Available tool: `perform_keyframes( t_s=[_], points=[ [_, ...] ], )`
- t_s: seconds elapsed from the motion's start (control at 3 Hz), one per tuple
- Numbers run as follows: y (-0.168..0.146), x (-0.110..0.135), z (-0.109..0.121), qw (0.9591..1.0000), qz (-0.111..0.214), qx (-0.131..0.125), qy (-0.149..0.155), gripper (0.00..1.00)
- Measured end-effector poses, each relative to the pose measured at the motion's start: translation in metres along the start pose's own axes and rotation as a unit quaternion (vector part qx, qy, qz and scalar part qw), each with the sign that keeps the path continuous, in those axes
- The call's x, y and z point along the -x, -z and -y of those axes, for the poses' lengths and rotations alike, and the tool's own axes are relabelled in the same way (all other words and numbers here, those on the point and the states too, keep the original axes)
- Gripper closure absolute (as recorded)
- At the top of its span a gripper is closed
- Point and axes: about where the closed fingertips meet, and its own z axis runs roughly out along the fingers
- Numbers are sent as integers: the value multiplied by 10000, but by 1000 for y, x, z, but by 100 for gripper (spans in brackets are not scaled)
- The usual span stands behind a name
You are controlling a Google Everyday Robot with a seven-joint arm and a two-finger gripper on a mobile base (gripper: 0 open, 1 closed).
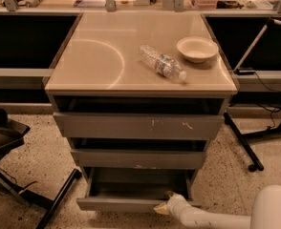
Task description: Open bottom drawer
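Note:
The bottom drawer is the lowest of three grey handleless fronts on the cabinet. It stands pulled out, and its shallow grey box body shows behind the front. My gripper is at the right part of that front's top edge, at the end of my white arm, which comes in from the lower right. Above it are the middle drawer and the widest top drawer with white scratch marks, both slightly out.
On the beige cabinet top lie a plastic water bottle and a white bowl. A black chair base stands at the left on the speckled floor. Black stand legs are at the right.

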Motion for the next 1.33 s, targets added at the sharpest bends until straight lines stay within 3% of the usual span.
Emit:
perform_keyframes(
  t_s=[0.33,0.67,1.0,1.33],
  points=[
    [10,-17,-17,9999,-57,71,95,100],
    [15,-12,-15,9999,-59,73,96,100],
    [26,-30,-30,9994,-169,241,189,100],
    [30,-25,-28,9994,-170,242,189,100]
  ],
)
